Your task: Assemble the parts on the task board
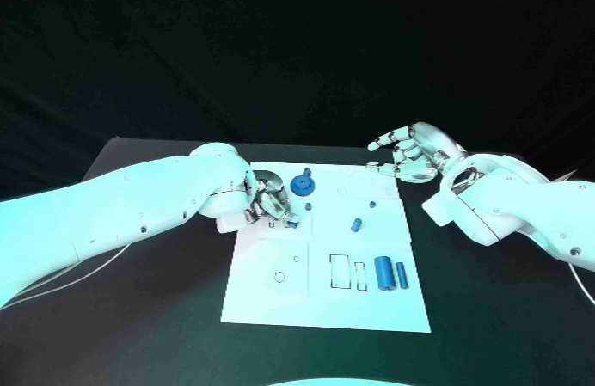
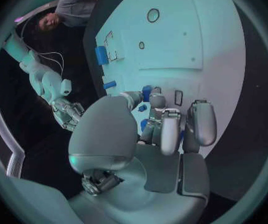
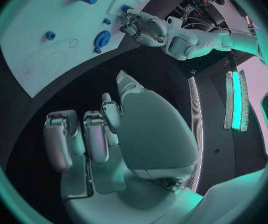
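- Nearest the robot, two blue cylindrical parts (image 1: 384, 273) are seen lying side by side on the flat white task board (image 1: 325, 304), their long axes running near to far, just beside two rectangular outlines; both hands are well apart from them.
- Farther up the board, a small blue peg (image 1: 356, 225) lies loose near its middle.
- The silver left hand (image 1: 269, 205) is set over the board's left edge, fingers curled down onto a small blue part (image 2: 145, 123); whether it is truly pinched cannot be told.
- A blue gear-like disc (image 1: 303, 186) stands just beyond that hand, so the left hand is judged the nearer one for it.
- Farthest, the silver right hand (image 1: 407, 151) hovers past the board's far right corner, fingers loosely spread, nothing held.
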`<state>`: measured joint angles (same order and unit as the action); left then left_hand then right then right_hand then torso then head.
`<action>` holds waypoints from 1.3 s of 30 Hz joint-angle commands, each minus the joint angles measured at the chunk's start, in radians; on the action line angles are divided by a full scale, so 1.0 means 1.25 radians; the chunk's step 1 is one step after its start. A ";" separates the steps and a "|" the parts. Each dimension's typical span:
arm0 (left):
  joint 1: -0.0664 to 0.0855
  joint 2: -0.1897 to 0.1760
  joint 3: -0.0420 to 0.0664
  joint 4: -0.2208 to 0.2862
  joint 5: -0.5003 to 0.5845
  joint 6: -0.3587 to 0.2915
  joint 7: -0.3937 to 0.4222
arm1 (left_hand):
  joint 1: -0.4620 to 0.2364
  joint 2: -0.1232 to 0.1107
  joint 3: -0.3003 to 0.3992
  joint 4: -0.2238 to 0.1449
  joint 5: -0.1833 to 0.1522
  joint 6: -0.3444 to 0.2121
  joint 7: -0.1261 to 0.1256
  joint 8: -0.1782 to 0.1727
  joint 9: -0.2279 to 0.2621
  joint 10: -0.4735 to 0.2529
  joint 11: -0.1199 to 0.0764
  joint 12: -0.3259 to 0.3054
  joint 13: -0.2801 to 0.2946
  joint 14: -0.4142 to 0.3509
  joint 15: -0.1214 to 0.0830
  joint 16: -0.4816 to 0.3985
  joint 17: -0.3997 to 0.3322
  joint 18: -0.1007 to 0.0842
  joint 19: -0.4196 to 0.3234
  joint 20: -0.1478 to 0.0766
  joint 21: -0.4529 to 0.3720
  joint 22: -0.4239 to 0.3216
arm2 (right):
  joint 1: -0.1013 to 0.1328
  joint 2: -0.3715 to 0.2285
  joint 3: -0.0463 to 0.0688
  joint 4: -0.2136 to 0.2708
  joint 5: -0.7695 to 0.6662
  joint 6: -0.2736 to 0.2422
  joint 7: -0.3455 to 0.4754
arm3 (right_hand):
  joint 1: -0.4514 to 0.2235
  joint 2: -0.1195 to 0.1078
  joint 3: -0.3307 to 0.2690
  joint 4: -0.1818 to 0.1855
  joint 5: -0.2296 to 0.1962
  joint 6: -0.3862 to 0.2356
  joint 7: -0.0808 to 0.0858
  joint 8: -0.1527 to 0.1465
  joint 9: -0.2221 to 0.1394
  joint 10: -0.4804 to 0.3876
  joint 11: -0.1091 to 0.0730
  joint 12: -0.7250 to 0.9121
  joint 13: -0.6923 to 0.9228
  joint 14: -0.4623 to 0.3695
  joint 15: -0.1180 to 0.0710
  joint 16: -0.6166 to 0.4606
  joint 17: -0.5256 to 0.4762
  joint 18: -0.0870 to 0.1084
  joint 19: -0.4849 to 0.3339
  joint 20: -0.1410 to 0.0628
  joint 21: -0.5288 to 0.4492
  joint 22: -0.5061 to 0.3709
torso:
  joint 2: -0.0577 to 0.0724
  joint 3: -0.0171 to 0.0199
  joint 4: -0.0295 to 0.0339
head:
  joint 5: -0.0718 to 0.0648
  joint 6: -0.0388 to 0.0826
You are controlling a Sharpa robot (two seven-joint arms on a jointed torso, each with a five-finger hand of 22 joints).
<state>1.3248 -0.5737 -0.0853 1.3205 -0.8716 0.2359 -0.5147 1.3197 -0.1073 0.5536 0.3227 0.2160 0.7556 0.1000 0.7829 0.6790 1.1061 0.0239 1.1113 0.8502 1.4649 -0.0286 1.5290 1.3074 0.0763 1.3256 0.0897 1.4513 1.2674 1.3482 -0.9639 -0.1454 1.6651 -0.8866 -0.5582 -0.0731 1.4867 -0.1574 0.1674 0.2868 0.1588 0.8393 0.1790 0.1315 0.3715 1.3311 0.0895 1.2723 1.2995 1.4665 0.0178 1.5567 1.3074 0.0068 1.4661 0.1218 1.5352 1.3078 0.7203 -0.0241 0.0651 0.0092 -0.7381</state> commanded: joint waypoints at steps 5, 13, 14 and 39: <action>0.000 -0.016 0.002 0.018 0.052 -0.021 0.002 | -0.044 -0.015 0.176 -0.148 0.001 -0.004 0.001 0.008 0.021 0.006 0.002 -0.005 -0.001 0.063 -0.001 0.005 0.155 -0.008 0.005 -0.004 0.007 0.006 | 0.000 0.002 0.000 -0.002 -0.008 0.012 0.005 | -0.006 0.002 0.006 0.000 0.004 0.004 -0.001 0.004 0.000 0.004 0.001 0.004 0.000 0.076 -0.002 -0.002 0.182 0.001 0.071 -0.002 0.004 0.194 | -0.001 0.0003 -0.0005 | 0.004 0.004; 0.000 -0.049 0.008 0.053 0.065 -0.073 0.003 | -0.080 -0.027 0.235 -0.193 0.004 0.007 -0.002 0.012 0.036 0.026 0.000 0.007 0.018 0.067 -0.004 0.009 0.163 -0.010 0.015 -0.007 0.013 0.019 | 0.000 0.001 -0.001 -0.003 -0.008 0.009 0.007 | -0.006 0.002 0.006 0.000 0.004 0.004 -0.001 0.004 0.000 0.004 0.001 0.004 0.000 0.076 -0.002 -0.002 0.182 0.001 0.071 -0.002 0.004 0.194 | 0.000 0.0003 0.0013 | 0.005 0.003; 0.000 -0.053 0.008 0.057 0.065 -0.079 0.004 | -0.089 -0.033 0.251 -0.207 0.005 0.012 -0.003 0.012 0.040 0.035 -0.002 0.012 0.026 0.068 -0.006 0.011 0.166 -0.011 0.021 -0.009 0.016 0.026 | 0.000 0.001 -0.001 -0.003 -0.008 0.009 0.007 | -0.006 0.002 0.006 0.000 0.004 0.004 -0.001 0.004 0.000 0.004 0.001 0.004 0.000 0.076 -0.002 -0.002 0.182 0.001 0.071 -0.002 0.004 0.194 | -0.001 0.0003 0.0015 | 0.006 0.003; -0.015 -0.058 0.001 0.096 -0.161 -0.162 0.002 | -0.116 -0.047 0.288 -0.234 0.009 0.031 -0.008 0.010 0.048 0.063 -0.007 0.026 0.048 0.072 -0.011 0.015 0.175 -0.015 0.035 -0.014 0.024 0.044 | -0.001 0.002 -0.002 -0.005 -0.008 0.009 0.014 | -0.007 0.003 0.007 0.000 0.004 0.004 -0.001 0.004 0.000 0.004 0.001 0.004 0.000 0.076 -0.002 -0.002 0.182 0.001 0.071 -0.002 0.004 0.194 | 0.002 -0.0003 -0.0012 | 0.011 -0.006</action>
<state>1.3077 -0.6487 -0.0844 1.4370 -1.0127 0.0635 -0.5150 1.1838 -0.1662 0.7013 0.2385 0.2236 0.7868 0.0912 0.7914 0.7373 1.1799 0.0145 1.1389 0.9102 1.4648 -0.0356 1.5446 1.3074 0.0762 1.3619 0.0720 1.4749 1.3081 1.3477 -0.9622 -0.1477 1.6582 -0.8865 -0.5567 -0.0703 1.4870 -0.1578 0.1703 0.2897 0.1587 0.8392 0.1790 0.1314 0.3715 1.3310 0.0896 1.2719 1.2992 1.4665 0.0178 1.5567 1.3073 0.0068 1.4661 0.1218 1.5352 1.3074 0.7221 -0.0247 0.0645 0.0224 -0.7445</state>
